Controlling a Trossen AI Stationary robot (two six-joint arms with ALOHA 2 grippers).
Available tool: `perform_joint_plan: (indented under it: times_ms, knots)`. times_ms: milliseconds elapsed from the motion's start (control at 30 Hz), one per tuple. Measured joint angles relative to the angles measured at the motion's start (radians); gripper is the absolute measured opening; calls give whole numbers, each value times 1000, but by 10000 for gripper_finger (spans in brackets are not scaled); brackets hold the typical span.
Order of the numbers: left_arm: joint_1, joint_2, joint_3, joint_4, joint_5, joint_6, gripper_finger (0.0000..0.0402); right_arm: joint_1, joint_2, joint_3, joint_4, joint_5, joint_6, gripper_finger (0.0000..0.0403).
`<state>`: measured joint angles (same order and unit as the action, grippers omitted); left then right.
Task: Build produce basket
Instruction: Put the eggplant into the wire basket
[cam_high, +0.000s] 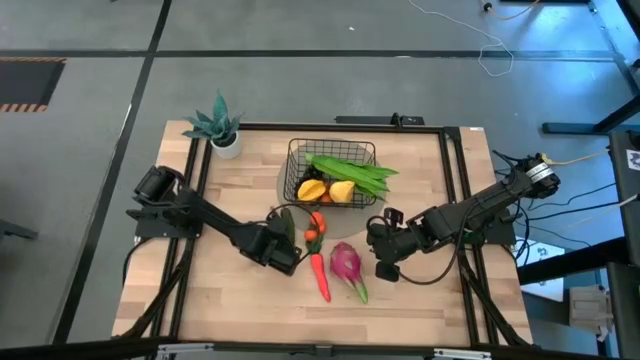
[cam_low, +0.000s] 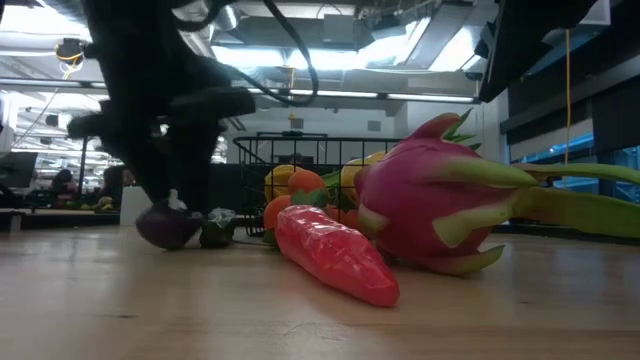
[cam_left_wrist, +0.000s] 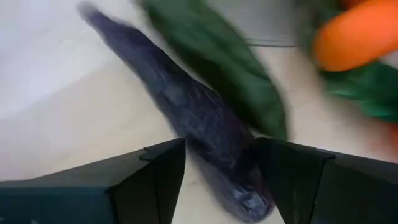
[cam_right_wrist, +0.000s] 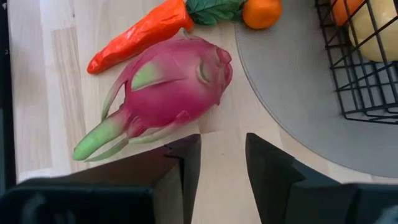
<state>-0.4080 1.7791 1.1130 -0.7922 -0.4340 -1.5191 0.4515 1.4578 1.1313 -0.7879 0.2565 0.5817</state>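
Observation:
The black wire basket (cam_high: 296, 172) stands on a grey round mat at the table's far middle and holds green bean pods (cam_high: 352, 172), a yellow mango (cam_high: 341, 191) and oranges. A purple eggplant (cam_left_wrist: 186, 106) lies on the table beside a dark green pepper (cam_left_wrist: 224, 68). My left gripper (cam_left_wrist: 221, 180) is open and low, with its fingers on either side of the eggplant's thick end. The carrot (cam_high: 320, 272) and the pink dragon fruit (cam_high: 346, 263) lie on the table toward the near edge. My right gripper (cam_right_wrist: 222, 168) is open and empty, just right of the dragon fruit (cam_right_wrist: 168, 87). My left gripper's fingers point steeply down at the table and straddle the eggplant's thick end (cam_left_wrist: 239, 186), which lies on the table. One finger (cam_left_wrist: 280, 174) is right against the eggplant's side and the other stands a little apart. I cannot tell whether it touches.
A teal potted plant (cam_high: 220, 128) stands at the far left corner. A small orange (cam_right_wrist: 261, 12) and the carrot's green top lie near the mat's edge (cam_right_wrist: 292, 93). Bare wood shows along the near edge and the left side.

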Motion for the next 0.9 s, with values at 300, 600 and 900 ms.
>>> perform_joint_plan:
  times_ms: [300, 600, 900]
  knots:
    - [-9, 28, 2, 47, 53, 2, 184, 0, 0, 0, 0, -1, -10, 116]
    - [-54, 29, 2, 52, 203, 1, 183, 0, 0, 0, 0, -3, -10, 116]
    - [-70, 45, 3, 48, 217, -1, 184, 0, 0, 0, 1, -3, -10, 116]
